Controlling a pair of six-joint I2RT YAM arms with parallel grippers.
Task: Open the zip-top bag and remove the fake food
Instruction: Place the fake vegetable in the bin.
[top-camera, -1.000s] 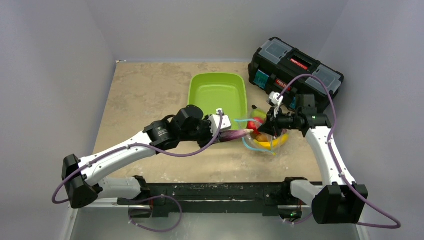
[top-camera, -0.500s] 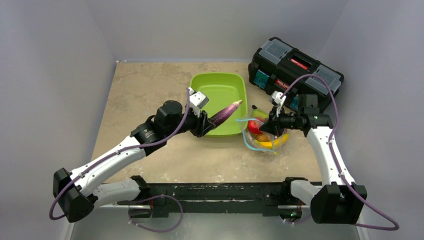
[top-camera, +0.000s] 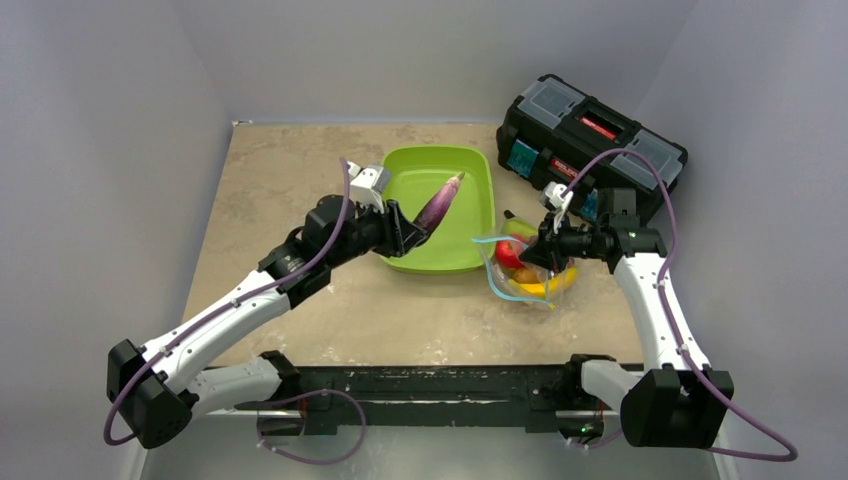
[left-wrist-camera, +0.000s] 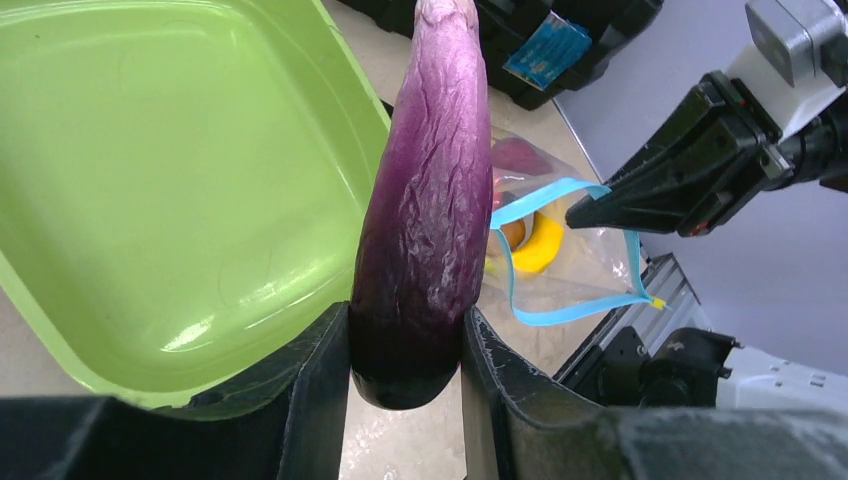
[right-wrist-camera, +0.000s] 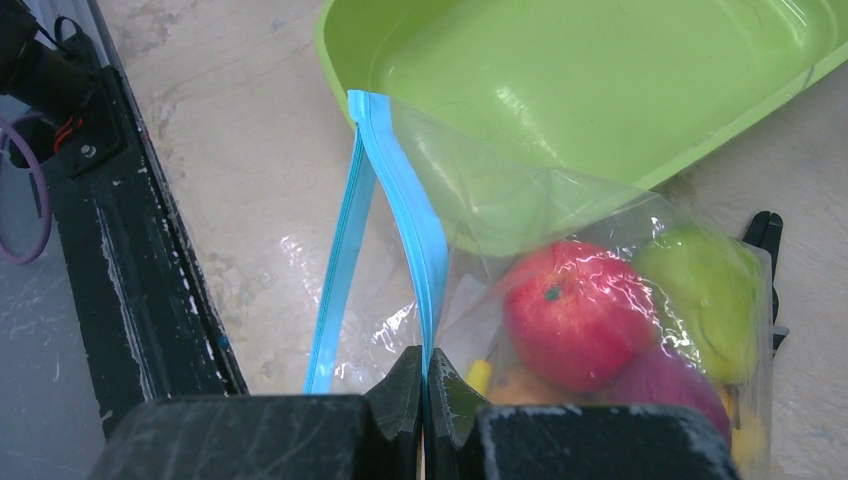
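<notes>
My left gripper (top-camera: 408, 228) (left-wrist-camera: 405, 375) is shut on the purple eggplant (top-camera: 438, 204) (left-wrist-camera: 425, 200) and holds it in the air over the near left rim of the lime-green tray (top-camera: 440, 175) (left-wrist-camera: 150, 170). The clear zip-top bag (top-camera: 522, 268) (right-wrist-camera: 560, 230) lies right of the tray with its mouth open. My right gripper (top-camera: 543, 250) (right-wrist-camera: 424, 385) is shut on one side of its teal-blue zipper strip (right-wrist-camera: 405, 215) (left-wrist-camera: 560, 260). A red apple (right-wrist-camera: 570, 310), a green pear (right-wrist-camera: 705, 295), a dark plum (right-wrist-camera: 670, 390) and a yellow banana (top-camera: 548, 285) sit inside the bag.
A black toolbox (top-camera: 590, 135) stands at the back right, close behind my right arm. Black-handled pliers (right-wrist-camera: 765, 240) lie beside the bag. The black frame rail (top-camera: 430, 385) runs along the near table edge. Grey walls close in on both sides.
My left gripper pulled the eggplant out of the bag's mouth, then swung it left and up over the tray. The right gripper and the bag have stayed put.
</notes>
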